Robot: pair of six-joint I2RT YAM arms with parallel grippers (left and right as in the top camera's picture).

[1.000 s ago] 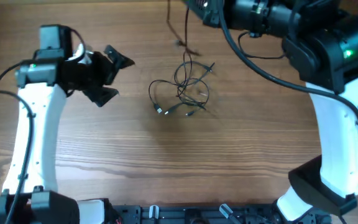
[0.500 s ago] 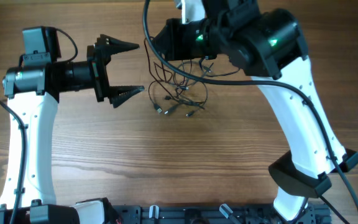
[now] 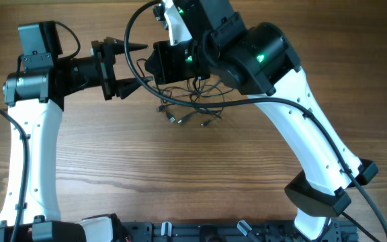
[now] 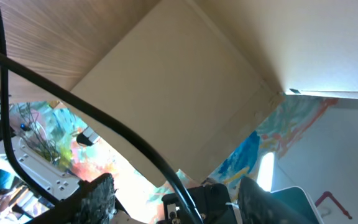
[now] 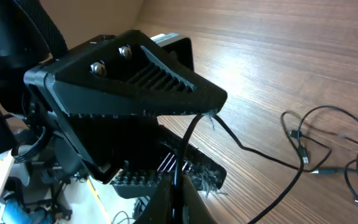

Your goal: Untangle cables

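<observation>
The cables (image 3: 195, 109) lie as a loose black tangle on the wooden table, partly under my right arm; they also show at the right of the right wrist view (image 5: 303, 149). My right gripper (image 5: 174, 208) is shut on one thin cable (image 5: 194, 127), which runs from its tips across the table to the tangle. In the overhead view the right gripper (image 3: 152, 70) sits just above the tangle, at the fingertips of my left gripper (image 3: 143, 64). The left gripper (image 4: 179, 202) is open, and a black cord (image 4: 104, 121) crosses between its fingers ungripped.
The left gripper's ridged fingers (image 5: 135, 81) fill the near field of the right wrist view. The right arm's thick black cable (image 3: 130, 33) loops above the left gripper. The right arm (image 3: 301, 128) spans the table's right half. Bare wood (image 3: 180, 175) lies toward the front.
My right arm has swung left and lower over the tangle, bringing its gripper to the tips of the left gripper's fingers. The left gripper has shifted slightly up. The tangle has stayed about where it was.
</observation>
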